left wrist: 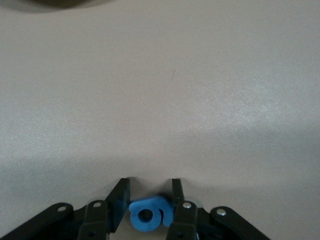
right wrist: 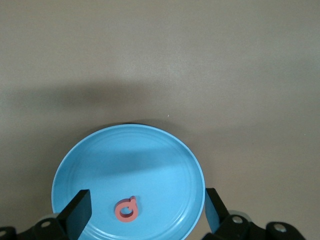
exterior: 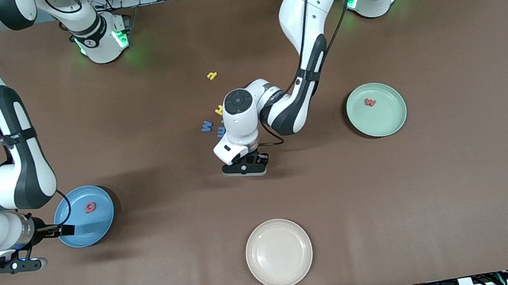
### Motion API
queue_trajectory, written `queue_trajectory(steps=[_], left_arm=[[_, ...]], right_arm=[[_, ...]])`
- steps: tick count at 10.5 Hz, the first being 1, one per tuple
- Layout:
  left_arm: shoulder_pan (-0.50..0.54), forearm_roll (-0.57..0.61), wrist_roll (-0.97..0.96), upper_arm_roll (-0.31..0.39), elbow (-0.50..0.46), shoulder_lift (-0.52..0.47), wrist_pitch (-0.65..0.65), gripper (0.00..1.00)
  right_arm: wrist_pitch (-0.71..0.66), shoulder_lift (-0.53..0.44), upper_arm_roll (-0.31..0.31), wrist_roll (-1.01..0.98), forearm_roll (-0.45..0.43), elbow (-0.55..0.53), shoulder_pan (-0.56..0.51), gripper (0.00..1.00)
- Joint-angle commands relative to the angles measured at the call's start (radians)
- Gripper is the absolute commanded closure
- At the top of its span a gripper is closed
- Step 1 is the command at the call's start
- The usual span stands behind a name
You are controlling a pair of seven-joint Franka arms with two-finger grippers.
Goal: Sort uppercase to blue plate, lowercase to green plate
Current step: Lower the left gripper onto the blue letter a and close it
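My left gripper [left wrist: 148, 192] pinches the blue g-like letter [left wrist: 147, 216] between its fingers at mid-table. My right gripper [right wrist: 147, 210] waits over the blue plate [right wrist: 95, 160], fingers spread wide, red Q [right wrist: 126, 210] lying in it. The red w [exterior: 370, 102] rests in the green plate [exterior: 391, 123]

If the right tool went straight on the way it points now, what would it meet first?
Most likely the blue plate: the open right tool points down over it, the red Q lying between its fingers.
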Motion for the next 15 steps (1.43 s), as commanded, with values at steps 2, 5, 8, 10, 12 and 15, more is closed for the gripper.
queue_trajectory(steps=[2,5,8,10,12,15], left_arm=[[-0.013,0.025,-0.008,0.013,-0.010,0.012,-0.036,0.60],[-0.013,0.028,-0.003,0.014,-0.013,0.009,-0.047,0.59],[-0.011,0.028,0.029,0.013,-0.026,0.006,-0.096,0.59],[-0.014,0.028,0.038,0.013,-0.034,-0.002,-0.104,0.59],[-0.017,0.028,0.047,0.013,-0.043,-0.007,-0.125,0.59],[-0.017,0.026,0.053,0.011,-0.043,-0.008,-0.138,0.62]], right_arm=[[0.041,-0.009,0.008,-0.014,-0.012,-0.007,-0.010,0.00],[0.046,-0.011,0.008,-0.043,-0.010,-0.007,-0.016,0.00],[0.064,-0.008,0.008,-0.031,-0.009,-0.011,0.000,0.00],[0.063,-0.011,0.008,-0.042,-0.009,-0.013,-0.010,0.00],[0.063,-0.011,0.008,-0.042,-0.009,-0.016,-0.009,0.00],[0.063,-0.012,0.008,-0.042,-0.010,-0.014,-0.004,0.00]])
